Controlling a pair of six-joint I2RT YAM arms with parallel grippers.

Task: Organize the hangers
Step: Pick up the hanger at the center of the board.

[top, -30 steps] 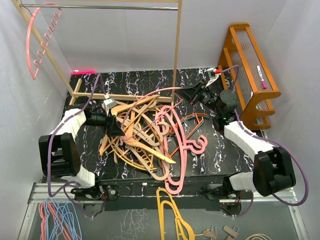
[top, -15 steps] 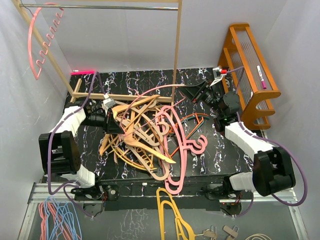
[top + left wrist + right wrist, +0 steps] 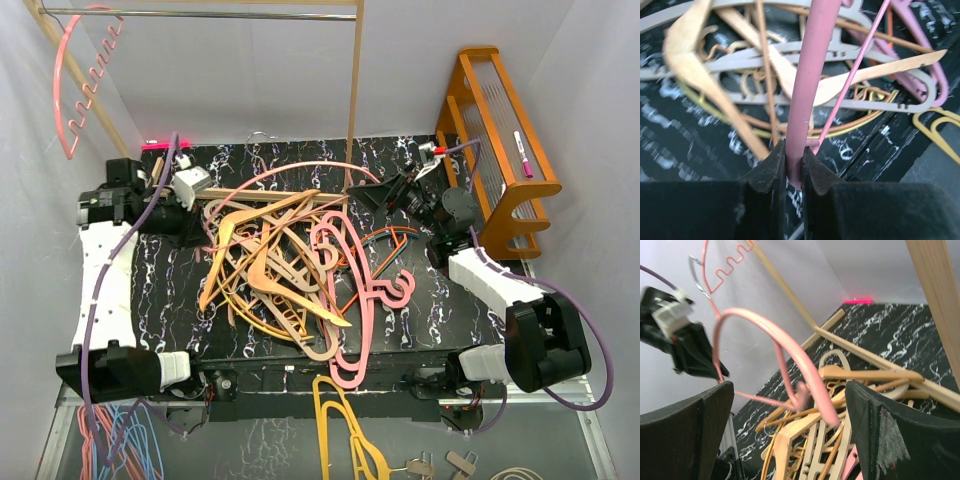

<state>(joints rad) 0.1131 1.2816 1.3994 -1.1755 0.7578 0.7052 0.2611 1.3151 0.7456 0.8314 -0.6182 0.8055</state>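
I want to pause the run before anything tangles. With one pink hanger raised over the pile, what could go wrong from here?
The left tool holds the pink hanger by one end only, while the right tool stands open by the other end, so the long hanger may swing or twist in the grip. Its thin lower rod passes well above the pile of hangers, but if lowered it might snag others and drag them along.

The hangers (image 3: 290, 275) lie heaped on the mat (image 3: 440, 300), between the left end effector (image 3: 202, 213) and the right end effector (image 3: 358, 190).
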